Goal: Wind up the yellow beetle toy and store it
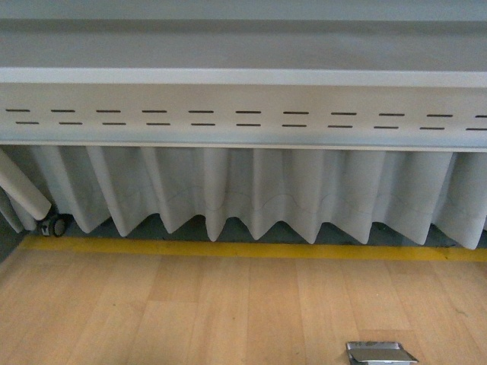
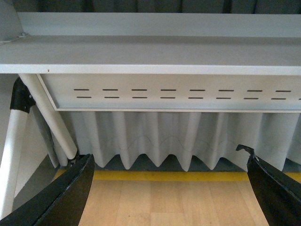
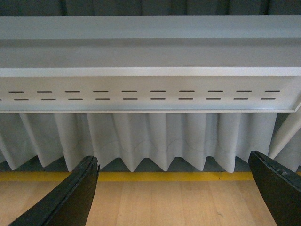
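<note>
The yellow beetle toy is nowhere in sight, not on the wooden surface (image 1: pixel 228 304) nor near either arm. The left gripper (image 2: pixel 167 160) and right gripper (image 3: pixel 174 162) both hang spread wide with nothing between them, facing the pleated grey curtain (image 1: pixel 251 190). I'd worry about a blind reach, which could knock the metal plate (image 1: pixel 380 352) at the near right. I can see no labels or writing.

L claw (image 2: pixel 165 155), R claw (image 3: pixel 173 157): black, curved.
</note>
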Motion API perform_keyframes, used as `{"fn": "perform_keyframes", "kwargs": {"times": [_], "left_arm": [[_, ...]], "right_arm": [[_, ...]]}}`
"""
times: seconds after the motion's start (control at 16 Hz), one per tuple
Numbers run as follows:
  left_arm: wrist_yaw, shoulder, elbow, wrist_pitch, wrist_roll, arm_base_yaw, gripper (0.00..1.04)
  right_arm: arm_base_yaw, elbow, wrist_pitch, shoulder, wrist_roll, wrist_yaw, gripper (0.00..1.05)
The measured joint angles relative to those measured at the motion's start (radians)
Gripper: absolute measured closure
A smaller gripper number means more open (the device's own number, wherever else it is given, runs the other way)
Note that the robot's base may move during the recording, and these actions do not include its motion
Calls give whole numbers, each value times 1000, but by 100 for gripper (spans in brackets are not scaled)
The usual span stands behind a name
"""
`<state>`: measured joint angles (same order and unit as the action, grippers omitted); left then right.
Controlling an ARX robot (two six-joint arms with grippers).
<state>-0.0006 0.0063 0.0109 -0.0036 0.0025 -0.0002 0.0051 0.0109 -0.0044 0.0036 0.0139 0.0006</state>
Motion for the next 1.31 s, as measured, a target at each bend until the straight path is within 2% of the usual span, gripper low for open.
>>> {"fn": "perform_keyframes", "kwargs": {"times": [1.31], "left_arm": [[0, 0, 0, 0, 0, 0, 7]], "right_arm": [[0, 0, 0, 0, 0, -1, 7]]}}
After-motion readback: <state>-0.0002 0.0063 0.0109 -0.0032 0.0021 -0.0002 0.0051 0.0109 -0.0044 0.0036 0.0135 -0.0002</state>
